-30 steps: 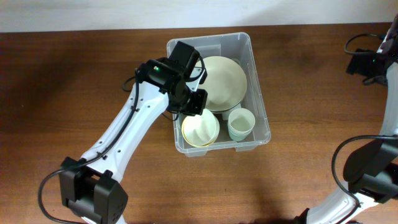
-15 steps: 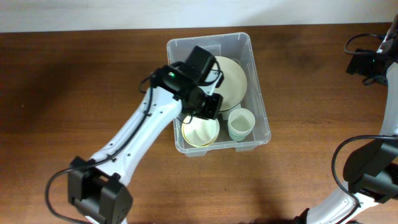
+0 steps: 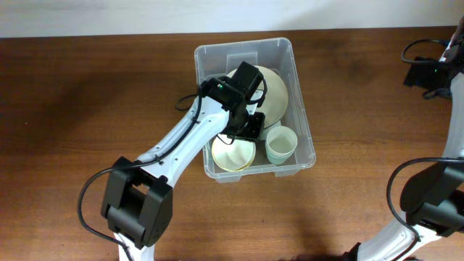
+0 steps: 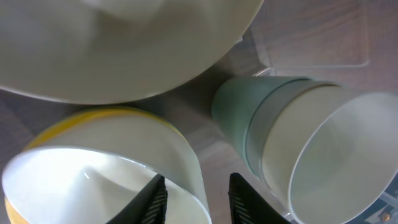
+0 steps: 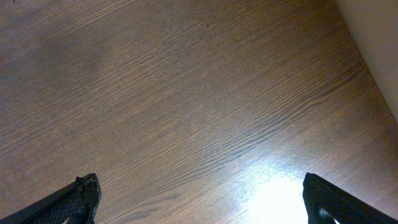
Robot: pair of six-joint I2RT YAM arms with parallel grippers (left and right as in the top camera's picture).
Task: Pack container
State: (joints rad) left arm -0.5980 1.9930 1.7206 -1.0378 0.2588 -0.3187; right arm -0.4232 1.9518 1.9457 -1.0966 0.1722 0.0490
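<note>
From overhead we cannot see the fingertips of the left gripper point(image 3: 251, 128); its dark wrist housing covers them, and the left arm point(image 3: 181, 141) hides the container's left wall as well as part of the plate point(image 3: 274, 93); only the wrist view shows the fingers point(image 4: 155, 198), which stand a little apart, one over the inside of the white bowl stacked on the yellow one point(image 3: 233, 154) and one outside it, with the bowl's white rim between them; we cannot tell whether either pad touches that rim.

The container point(image 3: 301, 109) sits at the middle of the desk's point(image 3: 87, 94) far edge, just short of the pale wall point(image 3: 145, 14); the plate fills its far half, the yellow bowl sits in its near left corner, and a stack of cups point(image 3: 281, 145) stands in its near right corner; in the wrist view the plate and the stack are cut off by the frame and blurred.

The right arm point(image 3: 428, 196) is cut off at the desk's right edge, and a dark part with cables near the far right corner is too small to read; the right gripper point(image 5: 205, 202) hangs over bare wood beside the wall, its fingers far apart with nothing between them.
</note>
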